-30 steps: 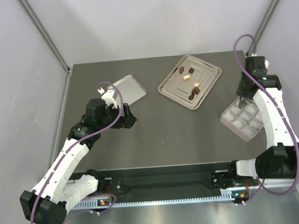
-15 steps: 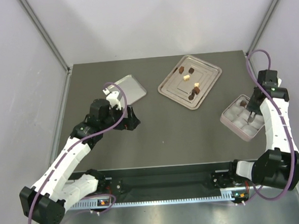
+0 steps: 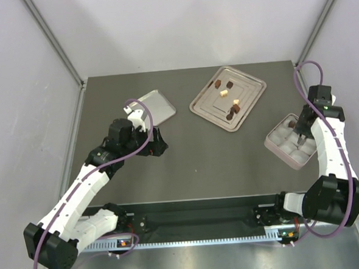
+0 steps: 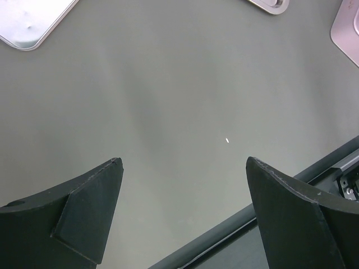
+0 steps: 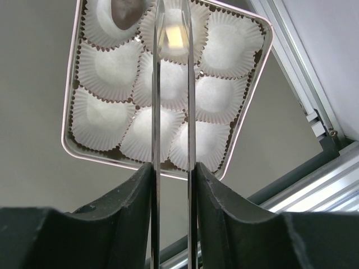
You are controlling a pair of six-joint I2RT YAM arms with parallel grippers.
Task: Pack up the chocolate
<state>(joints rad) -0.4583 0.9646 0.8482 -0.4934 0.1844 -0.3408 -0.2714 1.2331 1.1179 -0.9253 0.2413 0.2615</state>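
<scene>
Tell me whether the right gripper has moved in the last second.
Yes. The right gripper came toward the arm bases, from the far edge of the box to above its middle cups.

Left arm is reaching forward, its gripper [image 4: 182, 162] hanging wide open; right gripper [image 5: 174, 19], pointing downward, is holding nothing.

Top camera high behind arm bases, looking down on whole table [image 3: 193, 164]. Left wrist camera close, facing bare tabletop, small tray [image 4: 31, 19] corner at frame edge. Right wrist camera close above cupped box [image 5: 247, 106]. Tray, box both shared with top view
</scene>
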